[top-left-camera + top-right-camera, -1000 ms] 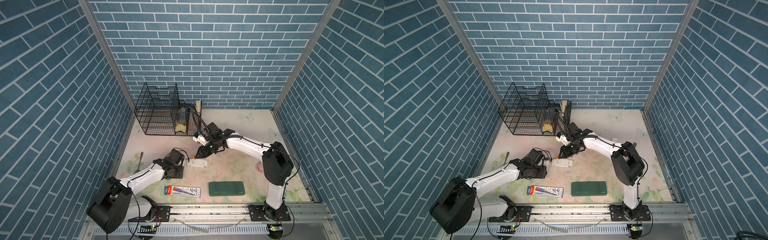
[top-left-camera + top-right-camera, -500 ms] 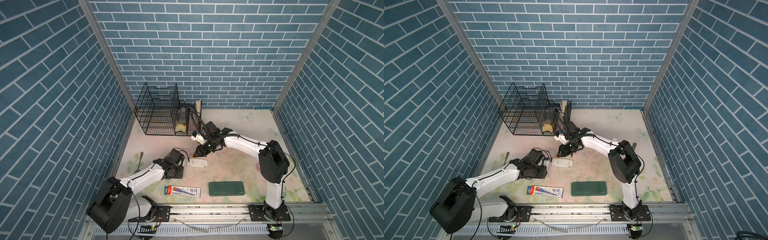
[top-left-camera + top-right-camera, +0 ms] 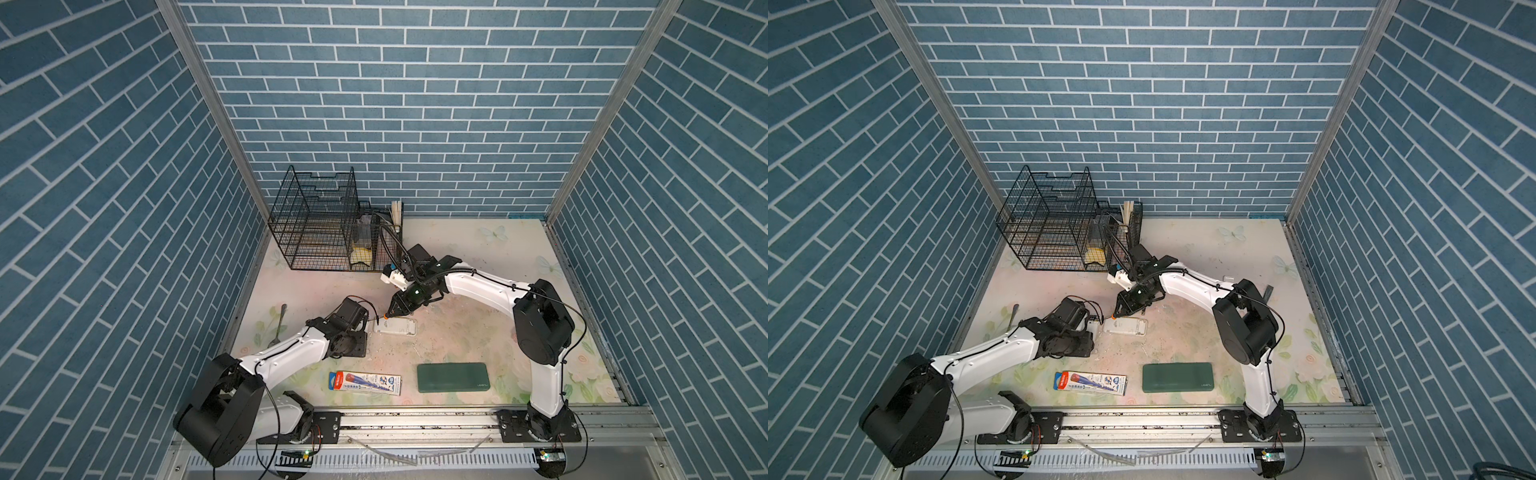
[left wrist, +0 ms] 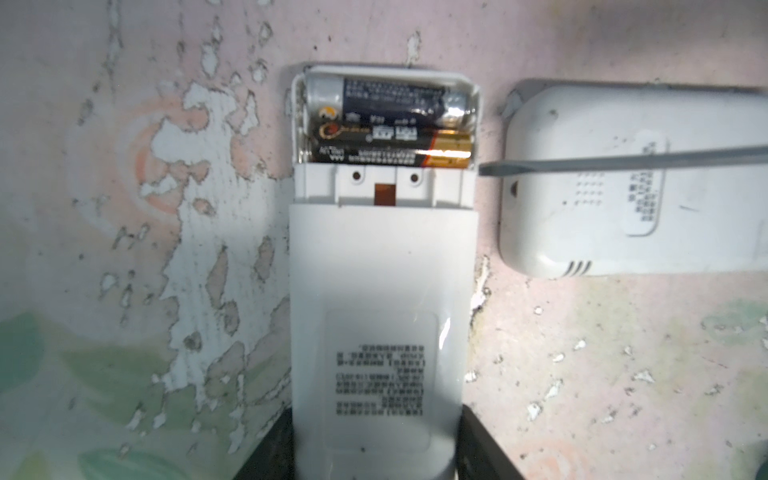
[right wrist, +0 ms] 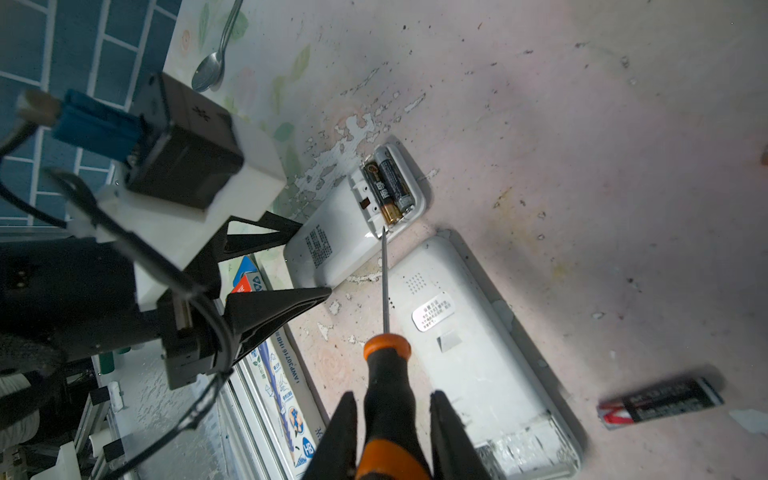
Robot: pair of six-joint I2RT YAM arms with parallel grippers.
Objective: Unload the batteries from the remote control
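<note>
Two batteries (image 4: 388, 124) sat side by side in the open bay of the remote control (image 4: 380, 299), at the end farthest from my left gripper (image 4: 376, 465). I saw that gripper partly closed around the remote's other end, its dark fingers (image 4: 266, 453) pressed against both long edges, holding it flat on the table (image 3: 478, 332), left of centre in both top views. The remote's back label faced up. Farther left, near the wall, a spoon (image 3: 279, 326) lay on the floral mat.

Just right of the remote lay a second white device (image 4: 631, 178), back up and close beside it, though I could not tell if they touched. My right gripper (image 5: 392, 415) was clamped on the orange-and-black handle of a screwdriver (image 5: 386, 365). Its thin shaft crossed over the white device, and the tip met the near corner of the battery bay, by the gold end of one battery (image 5: 382, 195). A loose black battery (image 5: 660, 401) lay on the table right of the white device, well apart from the remote. Nearer the rail lay a pen box (image 3: 365, 382) and a dark green case (image 3: 453, 376).
</note>
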